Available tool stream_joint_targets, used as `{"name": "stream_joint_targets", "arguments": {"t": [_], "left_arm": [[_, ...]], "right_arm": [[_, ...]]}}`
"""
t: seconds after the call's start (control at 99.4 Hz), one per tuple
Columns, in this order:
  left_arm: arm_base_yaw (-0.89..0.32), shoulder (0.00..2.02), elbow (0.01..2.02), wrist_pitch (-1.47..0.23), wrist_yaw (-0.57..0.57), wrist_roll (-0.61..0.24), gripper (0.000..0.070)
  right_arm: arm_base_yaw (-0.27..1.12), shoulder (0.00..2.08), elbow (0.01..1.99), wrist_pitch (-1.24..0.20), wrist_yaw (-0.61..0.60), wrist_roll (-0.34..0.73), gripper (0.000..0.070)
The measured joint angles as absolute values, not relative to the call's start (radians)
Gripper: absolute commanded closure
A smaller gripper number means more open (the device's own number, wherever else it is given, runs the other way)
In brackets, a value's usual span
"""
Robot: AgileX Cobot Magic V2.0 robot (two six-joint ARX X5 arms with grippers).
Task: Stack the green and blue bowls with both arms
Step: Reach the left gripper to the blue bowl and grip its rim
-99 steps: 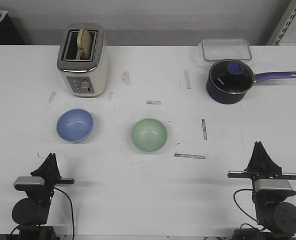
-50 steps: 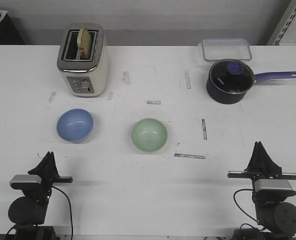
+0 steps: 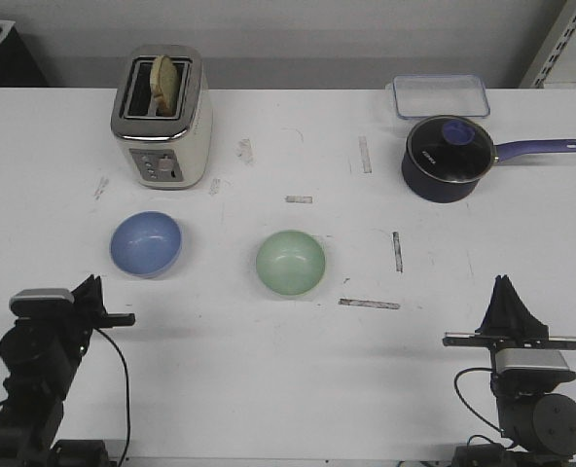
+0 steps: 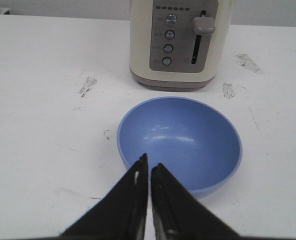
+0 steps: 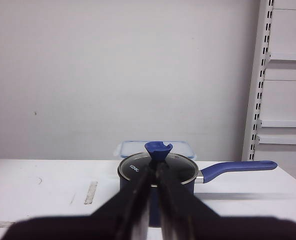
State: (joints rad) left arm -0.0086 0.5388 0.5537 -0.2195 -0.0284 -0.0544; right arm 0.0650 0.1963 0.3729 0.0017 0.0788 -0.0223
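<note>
The blue bowl (image 3: 146, 243) sits upright and empty on the white table at the left, in front of the toaster. The green bowl (image 3: 291, 263) sits upright and empty near the table's middle. My left gripper (image 3: 92, 286) is shut and empty, raised near the table's front left, just short of the blue bowl. In the left wrist view its tips (image 4: 149, 162) hang over the near rim of the blue bowl (image 4: 188, 137). My right gripper (image 3: 504, 284) is shut and empty at the front right, far from both bowls; it shows in the right wrist view (image 5: 153, 172).
A cream toaster (image 3: 162, 117) with bread in it stands at the back left, behind the blue bowl. A navy saucepan (image 3: 450, 156) with a glass lid and a clear lidded container (image 3: 441, 95) stand at the back right. Tape marks dot the table (image 3: 288, 389).
My left arm has risen and swung left, its gripper now higher and closer to the blue bowl. The right arm and both bowls have not moved.
</note>
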Motion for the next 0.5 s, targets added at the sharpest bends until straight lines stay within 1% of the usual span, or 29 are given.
{"name": "stream_joint_targets", "arguments": {"t": [0.221, 0.503], "left_arm": [[-0.009, 0.834, 0.741, -0.264, -0.028, -0.198, 0.0699], [-0.009, 1.09, 0.973, -0.46, -0.027, -0.258, 0.0699]], "right_arm": [[0.065, 0.196, 0.373, 0.002, 0.079, -0.022, 0.0687], [0.065, 0.196, 0.373, 0.002, 0.079, -0.022, 0.0687]]}}
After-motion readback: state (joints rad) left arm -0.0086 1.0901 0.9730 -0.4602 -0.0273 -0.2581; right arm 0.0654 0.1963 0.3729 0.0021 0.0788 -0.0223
